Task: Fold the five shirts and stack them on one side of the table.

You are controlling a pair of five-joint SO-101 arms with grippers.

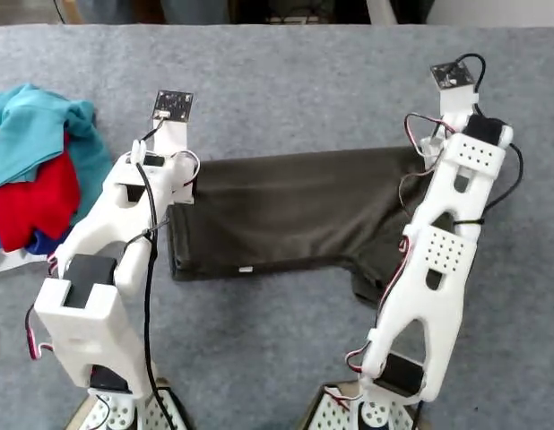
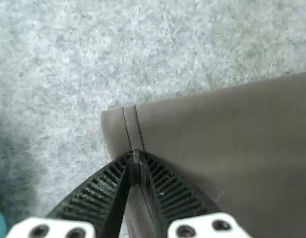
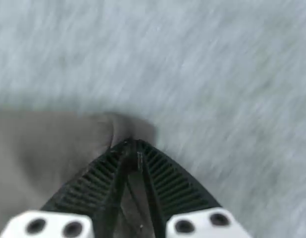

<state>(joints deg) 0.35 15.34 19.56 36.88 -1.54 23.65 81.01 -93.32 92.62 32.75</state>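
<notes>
A dark olive-brown shirt [image 1: 295, 213] lies partly folded across the middle of the grey table. My left gripper [image 2: 136, 157] is shut on the shirt's stitched hem corner [image 2: 130, 130] at its left end. In the high view that arm's wrist sits at the shirt's left edge [image 1: 174, 184]. My right gripper [image 3: 132, 148] is shut on the brown shirt's corner [image 3: 121, 126] at its right end. A sleeve part [image 1: 371, 273] sticks out under the right arm. A pile of other shirts, teal [image 1: 39, 130] and red [image 1: 35, 202], lies at the table's left edge.
Grey carpet-like cloth covers the table [image 1: 286, 81]. Blue and white fabric [image 1: 10, 251] peeks out beneath the red shirt. Bare table stretches behind the brown shirt and in front of it between the two arm bases.
</notes>
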